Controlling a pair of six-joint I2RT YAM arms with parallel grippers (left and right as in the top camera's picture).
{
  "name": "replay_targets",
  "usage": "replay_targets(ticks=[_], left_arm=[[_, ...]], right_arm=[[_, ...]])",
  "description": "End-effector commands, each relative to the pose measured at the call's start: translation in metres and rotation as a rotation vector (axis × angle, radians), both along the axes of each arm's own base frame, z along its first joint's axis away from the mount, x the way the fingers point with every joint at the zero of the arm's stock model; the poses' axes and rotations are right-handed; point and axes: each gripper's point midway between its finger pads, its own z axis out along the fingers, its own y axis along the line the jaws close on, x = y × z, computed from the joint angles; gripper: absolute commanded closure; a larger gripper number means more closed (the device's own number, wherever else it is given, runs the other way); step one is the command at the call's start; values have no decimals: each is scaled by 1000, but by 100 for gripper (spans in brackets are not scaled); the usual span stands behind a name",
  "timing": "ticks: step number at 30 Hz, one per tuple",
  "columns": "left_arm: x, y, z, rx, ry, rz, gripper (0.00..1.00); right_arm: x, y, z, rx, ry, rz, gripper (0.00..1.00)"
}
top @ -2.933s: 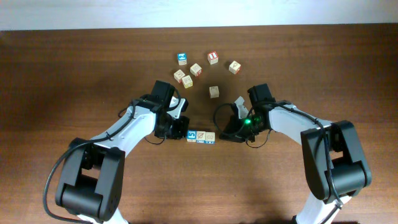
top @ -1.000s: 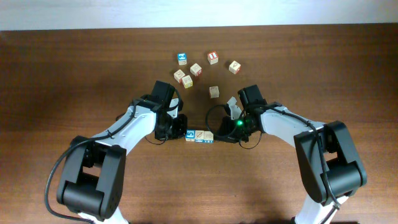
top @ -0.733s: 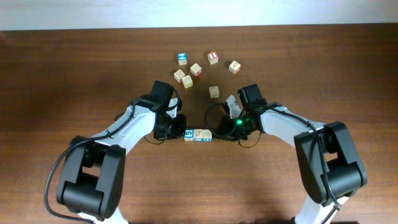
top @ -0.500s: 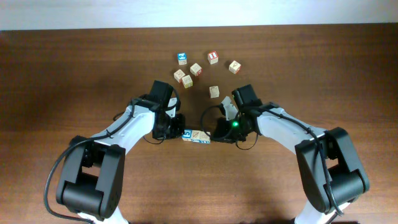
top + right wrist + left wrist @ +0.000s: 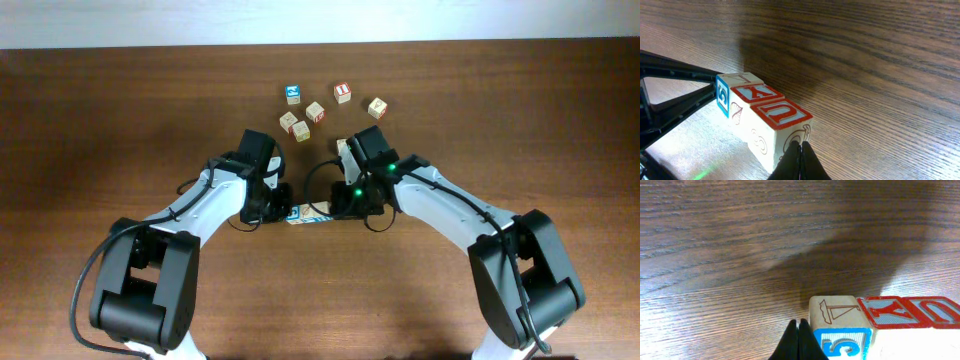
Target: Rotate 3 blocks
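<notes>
Two matching robot arms: the left arm [image 5: 215, 200] and the right arm [image 5: 450, 205] each have smooth white shells over their long links, with bulky matte black housings at the joints and at the base end. A thin black cable [image 5: 95, 263] arcs along the outside of the left arm, and a small green light [image 5: 357, 193] glows on the black wrist housing of the right arm. The left hand [image 5: 283, 208] and right hand [image 5: 343, 205] are black, and close up their fingers [image 5: 791, 347] are flat dark blades narrowing to fine points.
</notes>
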Motion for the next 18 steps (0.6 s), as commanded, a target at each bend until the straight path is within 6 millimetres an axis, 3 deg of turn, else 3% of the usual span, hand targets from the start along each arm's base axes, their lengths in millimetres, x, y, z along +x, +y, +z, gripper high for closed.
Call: replay_targets(ticks=[1, 18], left_arm=[[-9, -23, 2, -97, 32, -49, 100], [-9, -23, 2, -98, 29, -49, 100]], right_arm=[[-8, 33, 27, 103, -28, 83, 96], [-16, 58, 40, 125, -49, 130, 96]])
